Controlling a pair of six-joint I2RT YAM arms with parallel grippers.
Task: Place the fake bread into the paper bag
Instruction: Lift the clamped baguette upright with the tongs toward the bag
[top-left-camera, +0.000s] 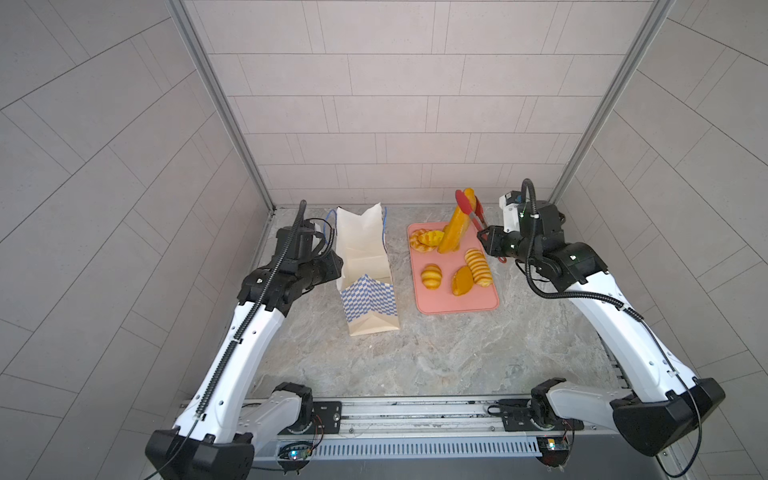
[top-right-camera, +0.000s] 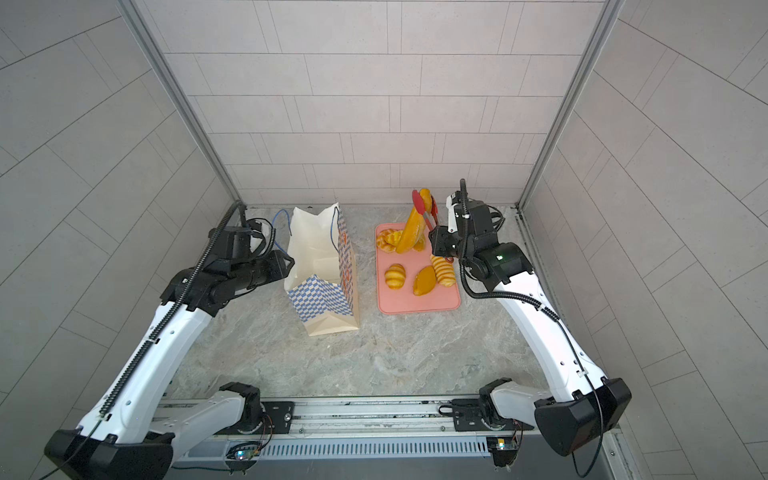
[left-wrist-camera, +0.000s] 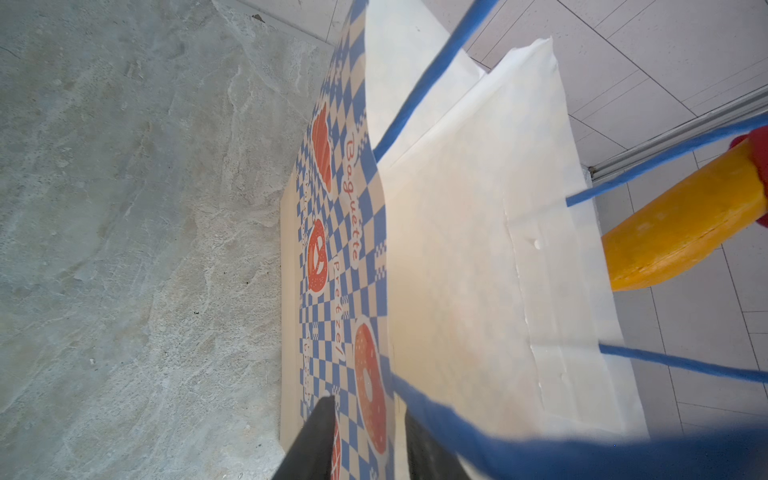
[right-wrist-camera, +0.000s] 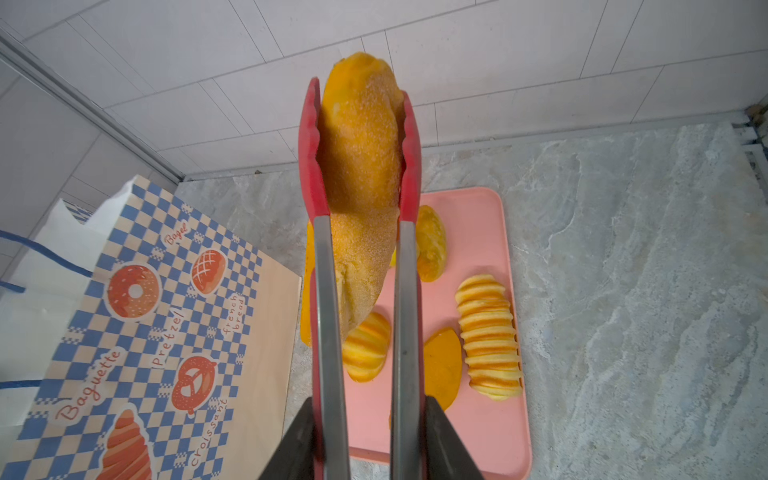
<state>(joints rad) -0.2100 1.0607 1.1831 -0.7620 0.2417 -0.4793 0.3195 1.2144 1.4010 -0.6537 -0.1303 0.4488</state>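
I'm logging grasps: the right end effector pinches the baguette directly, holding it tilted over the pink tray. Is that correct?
Not quite. The right end effector does not touch the bread. It squeezes red-tipped tongs, and the tongs clamp the baguette, holding it tilted over the pink tray. The right wrist view shows this plainly.

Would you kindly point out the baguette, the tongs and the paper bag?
baguette (right-wrist-camera: 361, 158): right wrist view, its middle.
tongs (right-wrist-camera: 309, 158): right wrist view, red tip.
paper bag (top-left-camera: 368, 297): in a top view, checkered wall.

Bag (top-left-camera: 368, 303) on the worktop (top-left-camera: 415, 353), left of the tray (top-left-camera: 457, 305). Rolls (top-left-camera: 478, 266) on the tray; baguette (top-left-camera: 455, 232) in tongs (top-left-camera: 464, 203) over its far end.
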